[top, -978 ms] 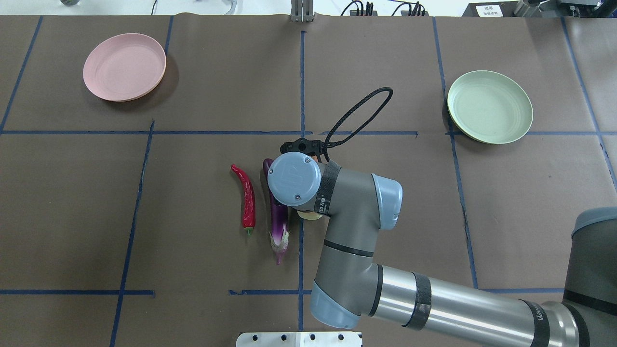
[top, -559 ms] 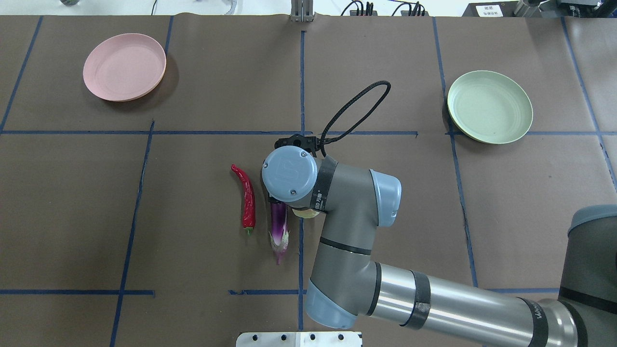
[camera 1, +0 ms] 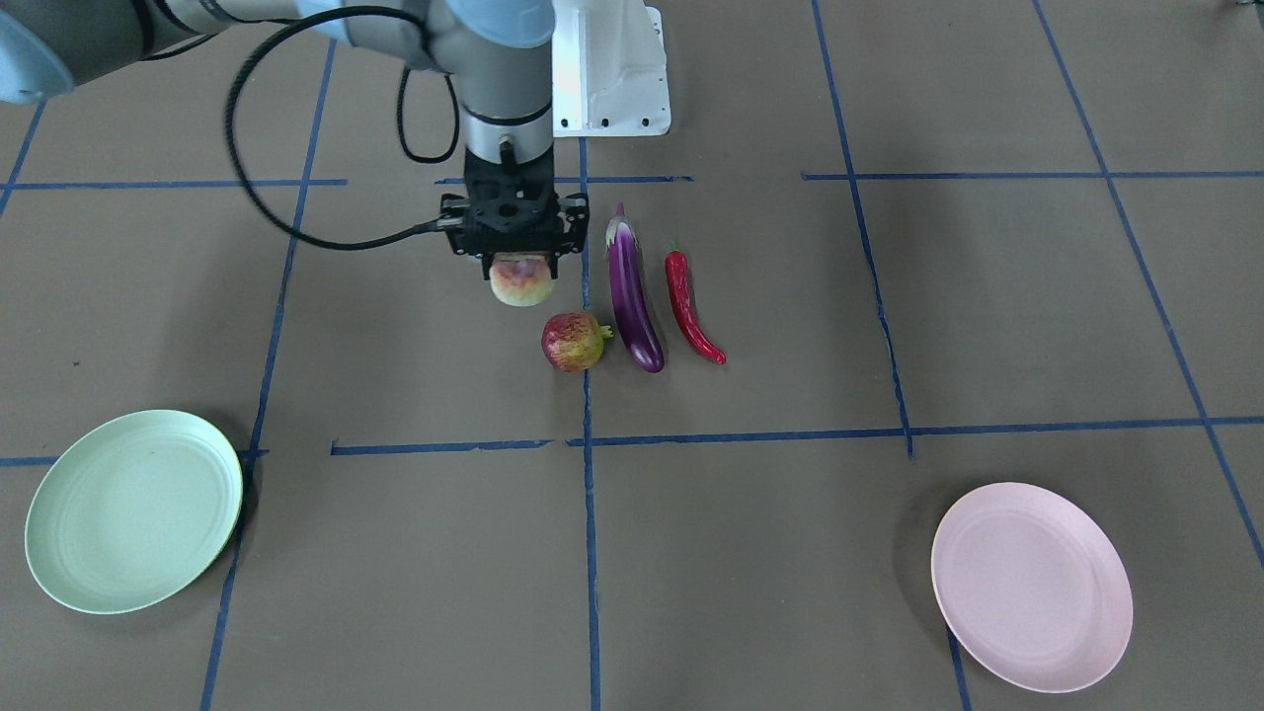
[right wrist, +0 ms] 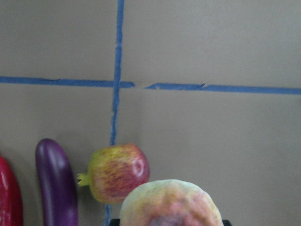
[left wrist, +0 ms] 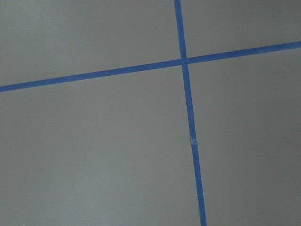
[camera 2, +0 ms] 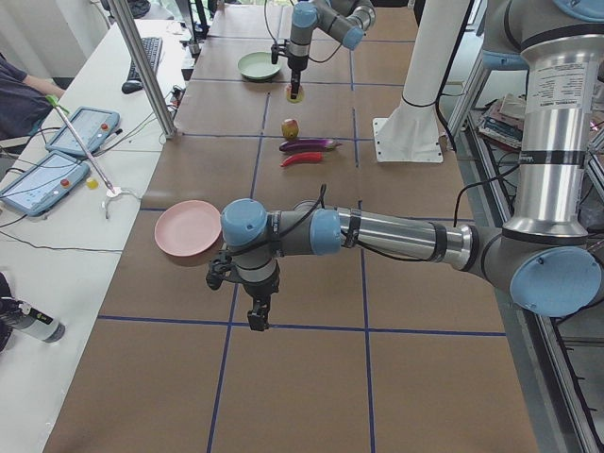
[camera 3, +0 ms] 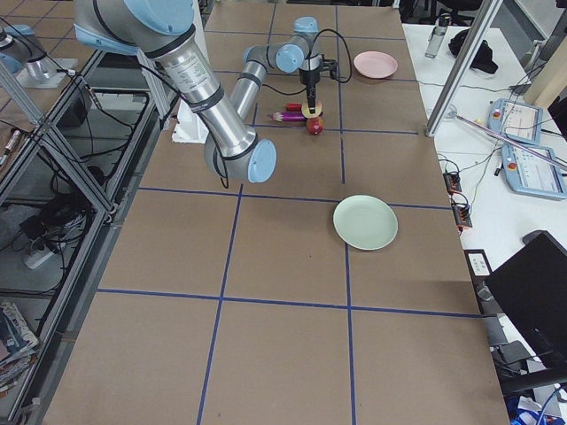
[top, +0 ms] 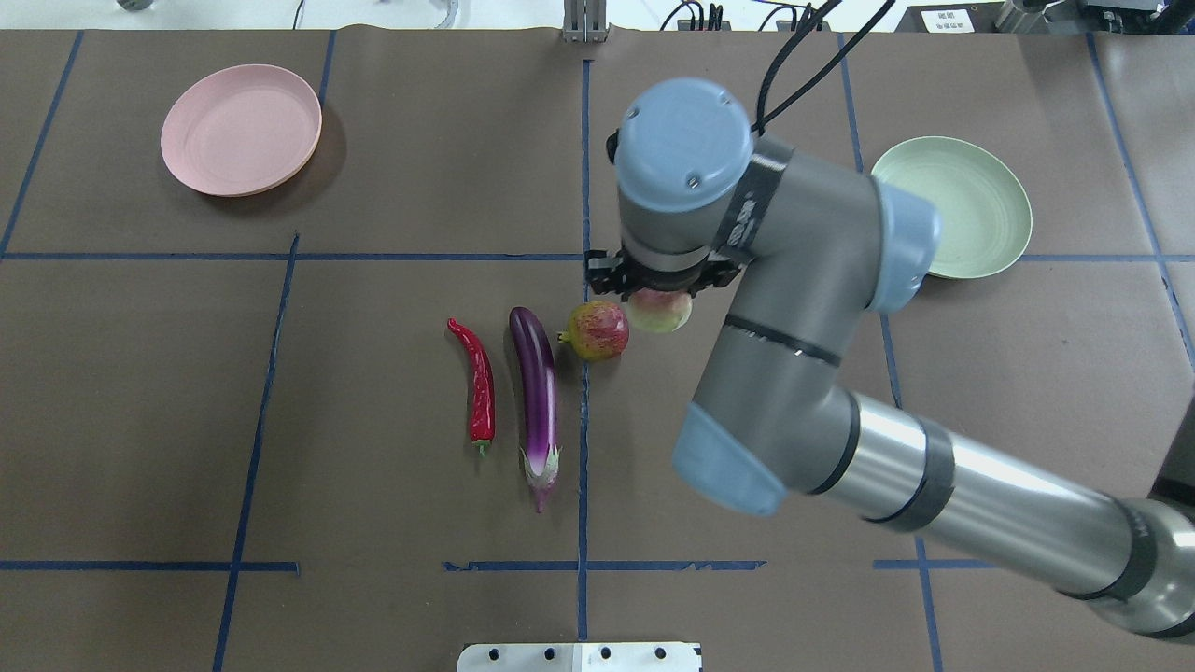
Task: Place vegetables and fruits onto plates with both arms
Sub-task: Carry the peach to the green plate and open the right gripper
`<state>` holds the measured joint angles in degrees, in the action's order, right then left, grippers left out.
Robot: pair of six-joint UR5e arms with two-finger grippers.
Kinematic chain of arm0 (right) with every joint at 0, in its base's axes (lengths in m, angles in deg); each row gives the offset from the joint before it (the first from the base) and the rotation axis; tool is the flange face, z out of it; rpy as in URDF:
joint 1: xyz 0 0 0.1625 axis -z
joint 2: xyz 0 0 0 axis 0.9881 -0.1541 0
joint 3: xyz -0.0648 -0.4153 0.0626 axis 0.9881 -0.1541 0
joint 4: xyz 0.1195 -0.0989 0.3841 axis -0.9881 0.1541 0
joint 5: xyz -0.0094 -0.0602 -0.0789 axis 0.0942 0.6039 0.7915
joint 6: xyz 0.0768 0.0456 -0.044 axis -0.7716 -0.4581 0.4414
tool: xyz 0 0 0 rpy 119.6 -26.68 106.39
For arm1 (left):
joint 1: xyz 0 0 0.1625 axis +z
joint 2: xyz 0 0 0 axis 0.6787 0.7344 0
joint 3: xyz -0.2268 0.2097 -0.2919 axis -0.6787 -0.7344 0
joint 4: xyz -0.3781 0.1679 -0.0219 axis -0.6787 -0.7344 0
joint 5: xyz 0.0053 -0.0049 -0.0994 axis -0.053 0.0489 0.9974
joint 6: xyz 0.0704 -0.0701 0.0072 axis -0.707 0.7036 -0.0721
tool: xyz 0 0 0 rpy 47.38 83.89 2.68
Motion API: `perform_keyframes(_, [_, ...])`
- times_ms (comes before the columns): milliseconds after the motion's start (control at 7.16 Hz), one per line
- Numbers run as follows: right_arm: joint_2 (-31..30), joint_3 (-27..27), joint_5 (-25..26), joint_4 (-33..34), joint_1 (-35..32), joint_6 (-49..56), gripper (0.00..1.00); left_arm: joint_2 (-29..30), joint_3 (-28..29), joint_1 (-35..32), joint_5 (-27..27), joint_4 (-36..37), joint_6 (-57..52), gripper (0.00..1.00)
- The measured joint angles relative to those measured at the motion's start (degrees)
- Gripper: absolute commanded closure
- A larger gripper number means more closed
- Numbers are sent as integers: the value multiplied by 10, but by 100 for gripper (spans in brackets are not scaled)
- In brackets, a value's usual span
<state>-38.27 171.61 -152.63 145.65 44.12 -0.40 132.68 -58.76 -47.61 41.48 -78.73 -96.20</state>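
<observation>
My right gripper (camera 1: 520, 265) is shut on the pale pink-cream peach (camera 1: 520, 283) and holds it above the table, just beside the pomegranate (top: 597, 330); the peach fills the bottom of the right wrist view (right wrist: 171, 205). The purple eggplant (top: 536, 392) and red chili (top: 480, 383) lie side by side left of the pomegranate. The green plate (top: 971, 205) is at the far right, the pink plate (top: 241, 129) at the far left, both empty. My left gripper (camera 2: 257, 319) hangs well above the table near the pink plate (camera 2: 184, 229); I cannot tell whether it is open.
The white base block (top: 579, 656) sits at the table's near edge. Blue tape lines cross the brown table. The left wrist view holds only table and tape. Tablets and cables lie on a side bench (camera 2: 57, 160).
My right arm has risen and swung to the right with the peach in its gripper. The pomegranate and the whole eggplant, hidden under the wrist before, now show.
</observation>
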Motion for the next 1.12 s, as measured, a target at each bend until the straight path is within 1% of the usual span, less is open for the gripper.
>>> perform_keyframes(279, [-97, -7, -97, -80, -122, 160, 98, 0, 0, 0, 0, 0, 0, 0])
perform_keyframes(419, [-138, -38, -129, -124, -172, 243, 98, 0, 0, 0, 0, 0, 0, 0])
perform_keyframes(559, [-162, -92, -151, -179, -209, 306, 96, 0, -1, 0, 0, 0, 0, 0])
perform_keyframes(698, [-182, -145, -165, -245, -230, 343, 86, 0, -1, 0, 0, 0, 0, 0])
perform_keyframes(838, [-204, -178, -170, -294, -241, 361, 44, 0, -1, 0, 0, 0, 0, 0])
perform_keyframes(978, [-223, -193, -171, -318, -244, 367, 1, 0, -1, 0, 0, 0, 0, 0])
perform_keyframes(1117, [-235, -198, -171, -326, -245, 369, 0, 0, -1, 0, 0, 0, 0, 0])
